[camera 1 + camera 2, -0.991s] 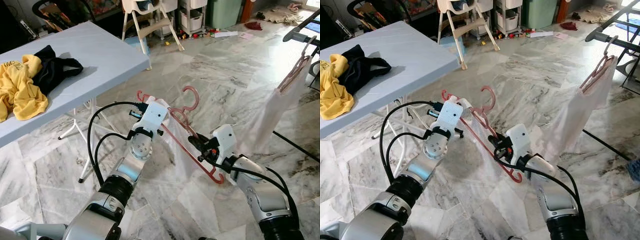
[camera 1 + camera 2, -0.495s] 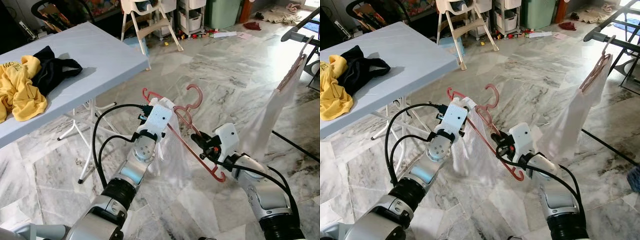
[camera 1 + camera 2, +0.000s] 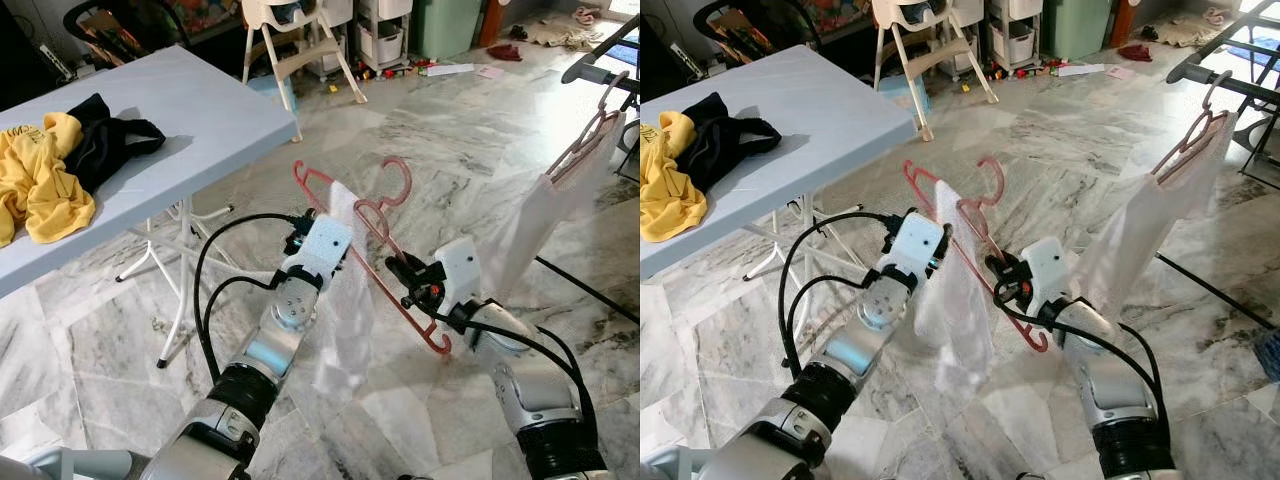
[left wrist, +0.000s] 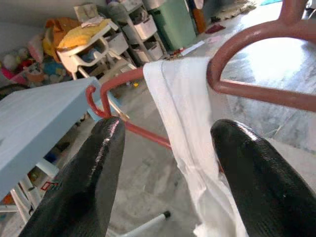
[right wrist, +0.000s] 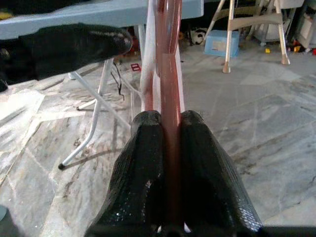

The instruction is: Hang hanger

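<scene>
A pink-red hanger (image 3: 372,226) with a sheer white garment (image 3: 343,318) draped over it is held tilted in the air above the marble floor. My right gripper (image 3: 410,287) is shut on the hanger's upper sloping arm near the hook, fingers (image 5: 143,163) pressed against it from both sides. My left gripper (image 3: 300,222) is at the hanger's upper end, open. In the left wrist view, the white garment (image 4: 182,113) and the hanger's bar (image 4: 143,133) lie between its spread fingers (image 4: 84,182).
A drying rack (image 3: 600,60) at the far right carries another pink hanger with a white garment (image 3: 575,170). A light blue table (image 3: 200,110) on the left holds yellow (image 3: 40,185) and black (image 3: 105,140) clothes. A high chair (image 3: 300,40) and storage bins stand behind.
The hanger has stayed in about the same place. The white garment now hangs down freely below the bar.
</scene>
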You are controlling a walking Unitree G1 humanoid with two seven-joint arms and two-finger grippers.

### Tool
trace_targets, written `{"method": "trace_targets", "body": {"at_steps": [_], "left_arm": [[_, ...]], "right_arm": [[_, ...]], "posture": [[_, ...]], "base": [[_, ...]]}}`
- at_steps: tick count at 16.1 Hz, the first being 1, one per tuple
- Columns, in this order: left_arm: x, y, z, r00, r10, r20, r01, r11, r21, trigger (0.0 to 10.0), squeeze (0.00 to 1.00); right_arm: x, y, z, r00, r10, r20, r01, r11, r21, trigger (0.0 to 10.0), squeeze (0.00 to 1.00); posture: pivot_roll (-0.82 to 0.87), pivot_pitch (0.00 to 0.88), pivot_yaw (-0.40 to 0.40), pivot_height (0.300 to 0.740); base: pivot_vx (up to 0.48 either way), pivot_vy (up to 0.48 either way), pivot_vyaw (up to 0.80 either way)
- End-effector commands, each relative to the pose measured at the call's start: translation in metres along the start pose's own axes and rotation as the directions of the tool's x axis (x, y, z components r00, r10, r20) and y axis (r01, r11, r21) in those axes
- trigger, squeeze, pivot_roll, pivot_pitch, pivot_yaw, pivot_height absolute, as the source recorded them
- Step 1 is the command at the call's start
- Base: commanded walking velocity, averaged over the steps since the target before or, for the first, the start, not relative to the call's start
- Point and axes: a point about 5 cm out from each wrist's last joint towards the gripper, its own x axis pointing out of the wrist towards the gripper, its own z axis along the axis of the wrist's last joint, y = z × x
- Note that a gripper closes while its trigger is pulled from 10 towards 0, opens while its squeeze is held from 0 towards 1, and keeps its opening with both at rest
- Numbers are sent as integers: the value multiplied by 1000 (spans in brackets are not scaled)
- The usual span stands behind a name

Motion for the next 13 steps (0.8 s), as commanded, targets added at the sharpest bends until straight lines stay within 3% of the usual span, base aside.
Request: {"method": "trace_targets", "body": {"at_steps": [1,5,9,10,12,13], "left_arm": [[-2,1,0,1000,-3,7,3,1000,2,10000,1000],[-4,-3,3,1000,-19,20,20,1000,-12,10000,1000],[-3,7,7,999,37,35,-35,997,-74,10000,1000],[-1,35,-1,988,154,-25,-156,976,-154,10000,1000],[-3,58,-11,968,242,-69,-250,954,-166,10000,1000],[-8,76,-29,940,302,-161,-331,923,-197,10000,1000]], "right_arm": [[5,0,13,998,2,62,-1,1000,-11,10000,0],[8,2,13,998,7,65,-6,1000,-13,10000,0],[9,2,13,998,11,62,-10,1000,-17,10000,0],[8,0,15,998,17,65,-15,1000,-26,10000,0],[5,0,21,996,48,77,-44,998,-42,10000,0],[2,-1,34,989,92,113,-86,995,-59,10000,0]], "posture": [[-151,70,147,740],[-148,69,146,740],[-151,69,145,740],[-155,72,143,740],[-160,72,142,740],[-165,72,142,740]], "base": [[0,0,0],[0,0,0],[0,0,0],[0,0,0],[0,0,0],[0,0,0]]}}
